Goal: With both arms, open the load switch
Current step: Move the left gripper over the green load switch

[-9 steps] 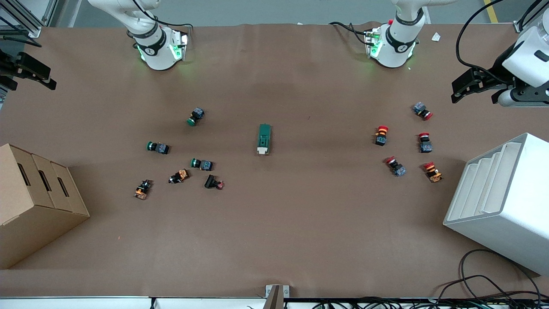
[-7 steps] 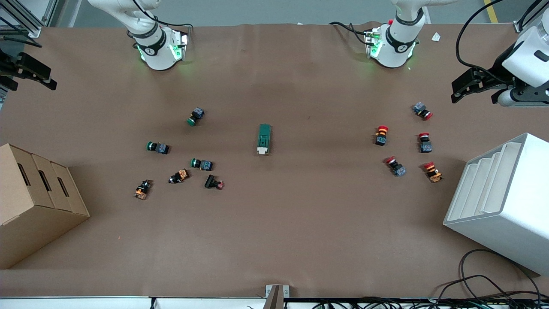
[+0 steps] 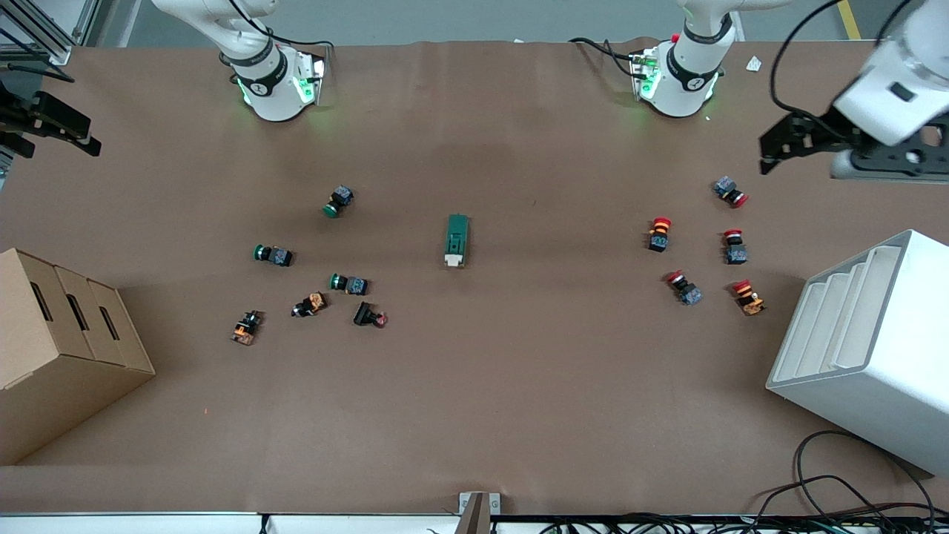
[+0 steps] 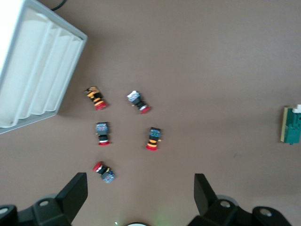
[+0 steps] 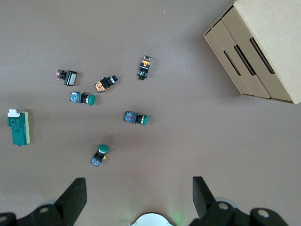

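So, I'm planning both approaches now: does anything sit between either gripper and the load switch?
Nothing touches the load switch. The red push buttons lie between it and the open left gripper; the green push buttons lie toward the open right gripper. Both grippers are raised, so they could likely pass above.

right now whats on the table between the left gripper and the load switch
In the front view, the left gripper hangs open over the table's left-arm end. Toward the load switch lie only the red push buttons; the rest is bare brown table.
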`<state>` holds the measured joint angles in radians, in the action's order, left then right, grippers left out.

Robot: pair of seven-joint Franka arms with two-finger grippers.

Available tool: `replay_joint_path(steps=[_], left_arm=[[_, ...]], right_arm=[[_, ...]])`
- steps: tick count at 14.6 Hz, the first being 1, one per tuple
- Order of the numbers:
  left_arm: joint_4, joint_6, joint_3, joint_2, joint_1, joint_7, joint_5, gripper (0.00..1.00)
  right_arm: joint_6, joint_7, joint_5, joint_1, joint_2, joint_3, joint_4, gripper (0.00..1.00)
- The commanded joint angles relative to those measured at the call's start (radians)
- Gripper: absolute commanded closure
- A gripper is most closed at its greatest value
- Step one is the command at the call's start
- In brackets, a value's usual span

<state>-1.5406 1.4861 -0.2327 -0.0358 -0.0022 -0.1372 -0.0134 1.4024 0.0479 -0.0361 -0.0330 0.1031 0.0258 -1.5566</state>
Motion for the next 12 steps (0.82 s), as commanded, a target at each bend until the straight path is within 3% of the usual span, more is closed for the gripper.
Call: replay_joint_path(steps=[1, 7, 9, 10, 12], left_arm=[[0.022, 0.006, -0.08, 0.027, -0.024, -0.14, 0.009, 0.0], [-0.042, 0.161, -0.385, 0.08, -0.05, -0.626, 0.024, 0.0], [-0.081, 0.25, -0.425, 0.129, -0.129, -0.77, 0.11, 0.0], [-0.091, 0.284, -0.427, 0.161, -0.184, -0.841, 0.146, 0.0], [-0.093, 0.336, -0.427, 0.239, -0.29, -1.017, 0.241, 0.0]], right_arm=[[0.003, 0.009, -0.016, -0.022, -0.017, -0.004, 0.015, 0.0], [0.048, 0.015, -0.002, -0.025, -0.167, 0.0, 0.036, 0.0], [0.07, 0.015, 0.011, -0.027, -0.239, 0.002, 0.038, 0.0], [0.072, 0.015, 0.059, -0.025, -0.291, 0.002, 0.04, 0.0], [0.085, 0.012, 0.091, -0.038, -0.316, 0.0, 0.044, 0.0]])
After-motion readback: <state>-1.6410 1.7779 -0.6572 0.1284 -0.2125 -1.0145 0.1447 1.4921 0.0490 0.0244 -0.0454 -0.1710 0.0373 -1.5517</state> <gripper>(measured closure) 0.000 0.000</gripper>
